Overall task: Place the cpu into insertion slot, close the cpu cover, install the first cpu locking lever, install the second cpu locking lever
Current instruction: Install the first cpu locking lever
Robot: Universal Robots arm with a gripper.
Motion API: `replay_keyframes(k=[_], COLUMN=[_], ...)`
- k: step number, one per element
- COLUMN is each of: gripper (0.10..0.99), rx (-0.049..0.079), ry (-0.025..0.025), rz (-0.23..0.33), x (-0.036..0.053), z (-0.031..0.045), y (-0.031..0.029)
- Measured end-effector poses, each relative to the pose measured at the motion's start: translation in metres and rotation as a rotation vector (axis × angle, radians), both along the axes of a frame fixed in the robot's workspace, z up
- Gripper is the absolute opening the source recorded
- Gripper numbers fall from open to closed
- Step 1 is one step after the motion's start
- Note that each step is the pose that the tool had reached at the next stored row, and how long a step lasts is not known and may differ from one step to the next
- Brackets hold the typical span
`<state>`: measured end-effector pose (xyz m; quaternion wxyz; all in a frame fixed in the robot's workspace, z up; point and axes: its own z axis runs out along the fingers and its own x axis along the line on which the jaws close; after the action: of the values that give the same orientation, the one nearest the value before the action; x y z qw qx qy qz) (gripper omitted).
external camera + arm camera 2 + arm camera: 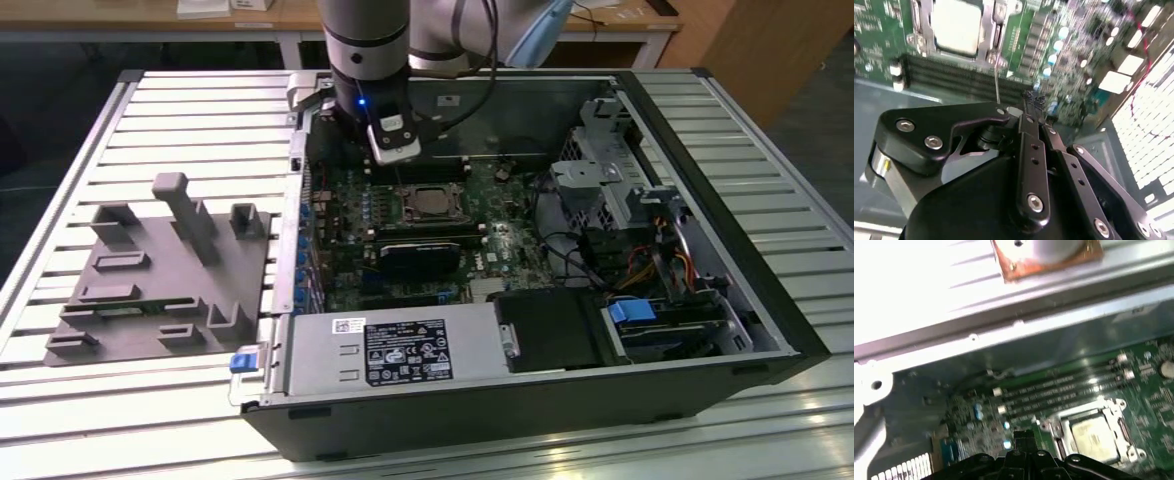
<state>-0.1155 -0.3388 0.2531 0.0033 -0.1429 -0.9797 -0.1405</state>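
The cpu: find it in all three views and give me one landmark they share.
Exterior view: the cpu sits mid-motherboard, inside the open case.
Second wrist view: the cpu lies just past the long black slots.
First wrist view: the cpu lies on the green board, near the end effector.
Shared landmark: the silver cpu cover framing the chip.

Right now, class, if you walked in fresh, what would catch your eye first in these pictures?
The open computer case lying on the slatted table, green motherboard exposed, draws the eye first. The arm's shut gripper hangs over that board, near the silver cpu seated mid-board. A grey moulded fixture sits beside the case, at the exterior view's left.
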Motion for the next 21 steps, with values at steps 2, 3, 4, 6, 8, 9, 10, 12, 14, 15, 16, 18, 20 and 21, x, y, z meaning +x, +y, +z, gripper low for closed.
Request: replay_keyframes(k=[2,3,4,6,8,9,10,12,14,15,16,18,20,21], gripper=[0.106,0.106,0.106,0.106,0.106,0.106,0.106,0.106,0.106,0.106,0.106,0.106,0.106,0.106], rx=[0.033,0.048,0.059,0.062,0.062,0.062,0.063,0.063,0.064,0.064,0.064,0.064,0.065,0.065], ry=[0.0001,0.0001,0.0001,-0.0001,0.0002,0.0002,0.0001,0.0001,0.0001,0.0001,0.0001,0.0001,0.0001,0.0002], rz=[0.001,0.001,0.002,0.002,0.002,0.002,0.002,0.002,0.002,0.002,0.002,0.002,0.002,0.002], x=[0.0,0.0,0.0,0.0002,0.0011,0.0016,0.0022,0.0043,0.0078,0.01,0.0125,0.0187,0.0255,0.0293], z=[-0.0002,-0.0002,-0.0004,-0.0012,-0.0018,-0.0022,-0.0026,-0.003,-0.0033,-0.0034,-0.0035,-0.0038,-0.0041,-0.0043], y=[0.0,0.0,0.0,0.0001,0.0,0.0,0.0001,0.0001,0.0001,0.0001,0.0001,0.0001,0.0001,0.0001])
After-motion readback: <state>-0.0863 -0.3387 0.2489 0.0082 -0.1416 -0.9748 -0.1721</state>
